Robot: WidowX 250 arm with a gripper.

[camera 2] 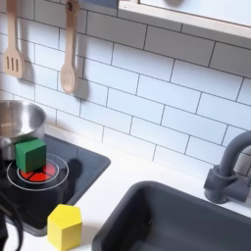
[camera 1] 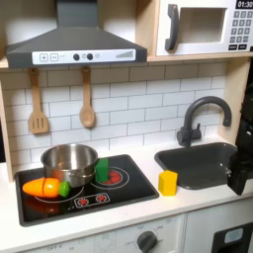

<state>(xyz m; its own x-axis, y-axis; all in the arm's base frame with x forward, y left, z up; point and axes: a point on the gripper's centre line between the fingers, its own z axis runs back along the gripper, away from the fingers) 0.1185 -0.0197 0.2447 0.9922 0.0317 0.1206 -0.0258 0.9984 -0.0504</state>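
Observation:
A black part of my arm, probably the gripper [camera 1: 242, 170], shows at the first exterior view's right edge, over the right end of the dark sink [camera 1: 198, 160]. It is cut off by the frame, so I cannot tell how its jaws stand. The nearest loose thing is a yellow block [camera 1: 168, 182] [camera 2: 65, 225] on the white counter between stove and sink. A green block [camera 1: 102, 170] [camera 2: 29, 154] stands on the red burner. A silver pot [camera 1: 69, 163] [camera 2: 14, 123] sits on the stove, and an orange toy carrot [camera 1: 44, 188] lies in front of it.
A dark faucet [camera 1: 203, 117] [camera 2: 230, 172] rises behind the sink. A wooden spatula [camera 1: 38, 104] and spoon [camera 1: 87, 99] hang on the tiled wall under the hood [camera 1: 74, 40]. A microwave [camera 1: 203, 28] sits top right. Black cables [camera 2: 10, 221] cross the second exterior view's lower left corner.

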